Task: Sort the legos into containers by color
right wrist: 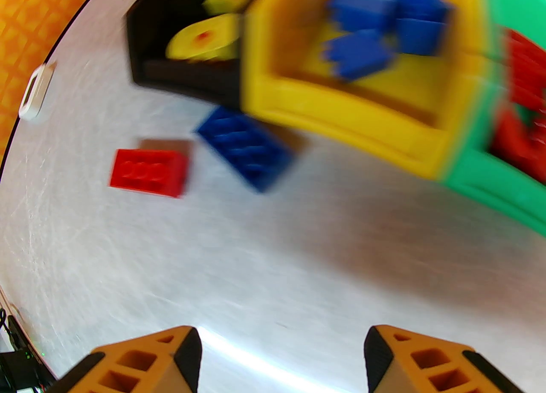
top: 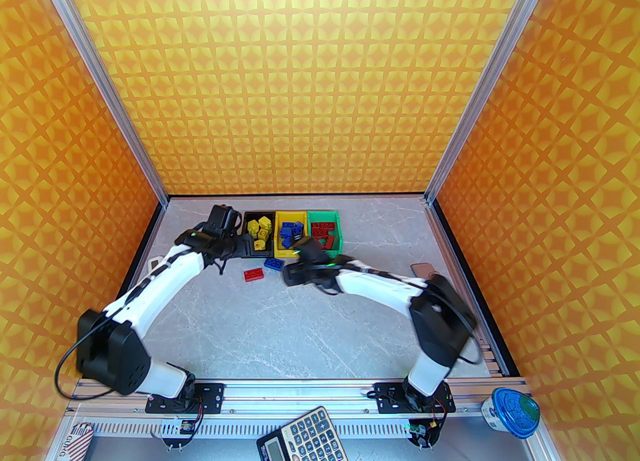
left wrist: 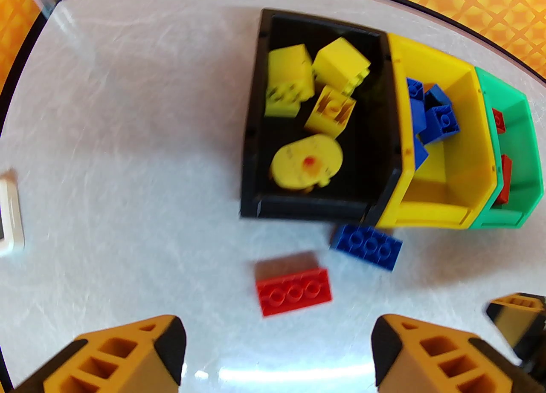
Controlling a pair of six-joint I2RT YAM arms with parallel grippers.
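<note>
Left gripper [left wrist: 277,348] and right gripper [right wrist: 281,357] are noted spread, empty — red lego [left wrist: 293,292] and blue lego [left wrist: 367,247] are found loose just before the containers [left wrist: 431,212] at the table's [left wrist: 128,127] far edge.

Bright, even light; wrist views fisheye-warped (right one motion-blurred).

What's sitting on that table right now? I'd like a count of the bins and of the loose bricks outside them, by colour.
Loose red brick: 1
Loose blue brick: 1
Bins (black bin, yellow bin, green bin): 3
Total: 5
</note>
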